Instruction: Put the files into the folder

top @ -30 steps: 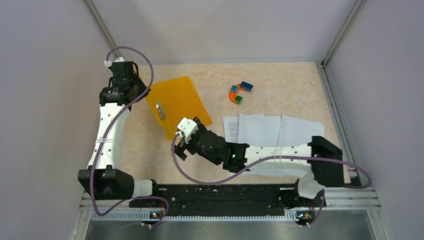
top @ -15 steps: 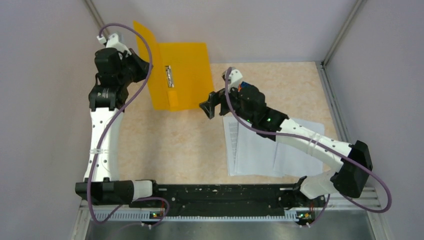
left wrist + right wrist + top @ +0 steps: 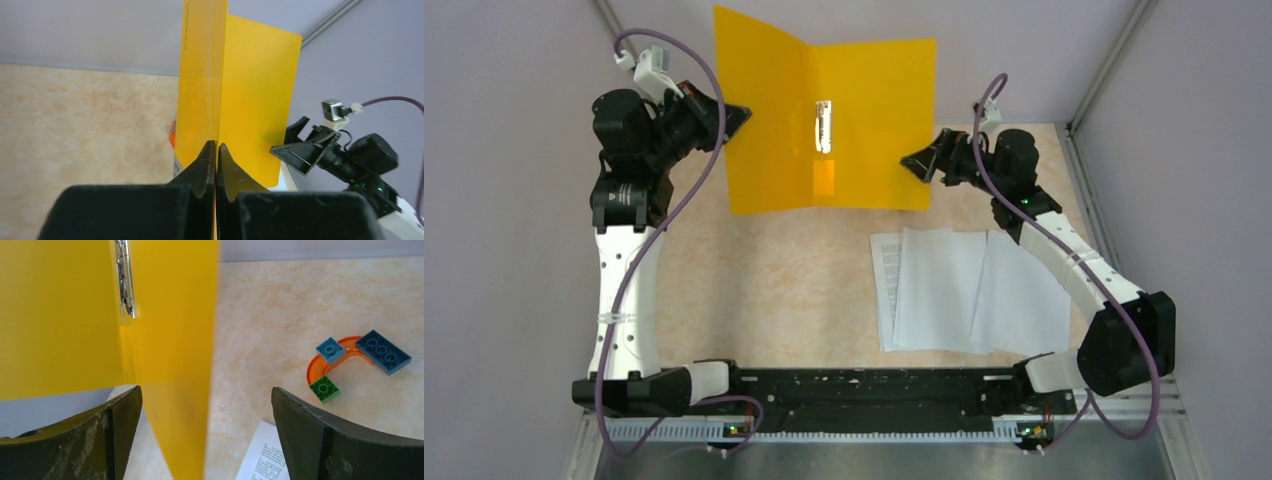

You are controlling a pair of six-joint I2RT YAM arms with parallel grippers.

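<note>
The orange folder [image 3: 864, 120] stands open and upright above the table's far side, its metal clip [image 3: 823, 125] showing at the spine. My left gripper [image 3: 742, 112] is shut on the left cover's edge [image 3: 200, 100]. My right gripper [image 3: 911, 163] is open at the right cover's lower corner; in the right wrist view the cover's edge [image 3: 170, 340] hangs between my spread jaws [image 3: 206, 388] without either one touching it. The files [image 3: 969, 290], several overlapping white sheets, lie flat on the table at the right front.
Small toy blocks and an orange curved piece [image 3: 350, 360] lie on the table behind the folder, beside the files' far corner [image 3: 265, 455]. Grey walls enclose the table at the back and both sides.
The folder went from lying partly open on the table to being held up and spread open. My left gripper rose with its cover. My right arm swung from the table's middle to the folder's right edge.
</note>
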